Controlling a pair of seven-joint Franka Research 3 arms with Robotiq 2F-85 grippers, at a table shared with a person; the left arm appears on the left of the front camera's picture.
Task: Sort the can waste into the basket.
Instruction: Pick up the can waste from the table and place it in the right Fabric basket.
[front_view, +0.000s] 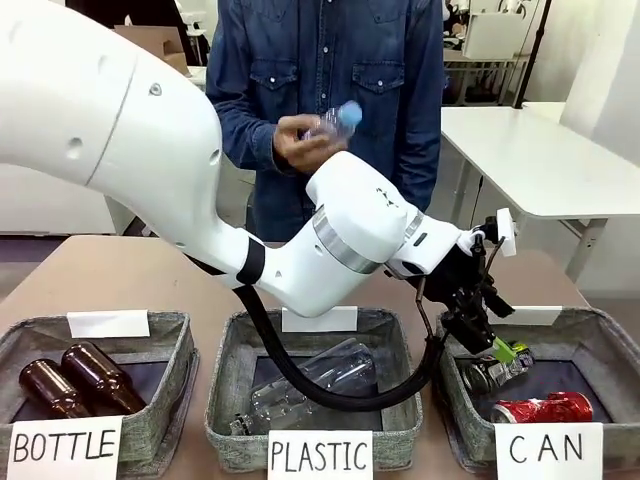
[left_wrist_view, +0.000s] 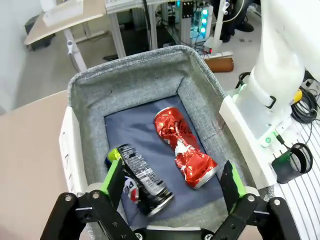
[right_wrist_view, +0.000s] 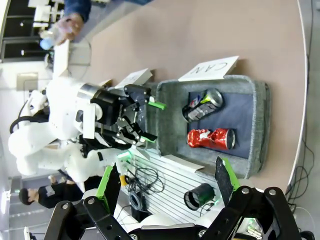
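The left arm reaches across the bench (front_view: 100, 270) and its hand (front_view: 490, 340) hangs over the CAN basket (front_view: 600, 335), fingers spread wide with nothing between them. In the left wrist view the hand (left_wrist_view: 172, 182) looks at a slant into the basket (left_wrist_view: 130, 82): the dark can (left_wrist_view: 145, 179) lies on the lining right under the near finger (left_wrist_view: 113, 180), apart from it as far as I can tell, and the red can (left_wrist_view: 184, 154) lies just beside it, toward the other finger. Both cans sit inside, so by my read the sorting is done, with only the pull-back left for this arm.

The right hand (right_wrist_view: 167, 180) is spread too and empty, held well off from the basket (right_wrist_view: 260, 125), where the red can (right_wrist_view: 210, 138) and dark can (right_wrist_view: 202, 104) show side by side.

Beyond the left hand, across the bench, the person (front_view: 330, 100) holds a clear bottle (front_view: 335, 122). That one is no can; I'd guess it belongs in the PLASTIC basket (front_view: 225, 400).
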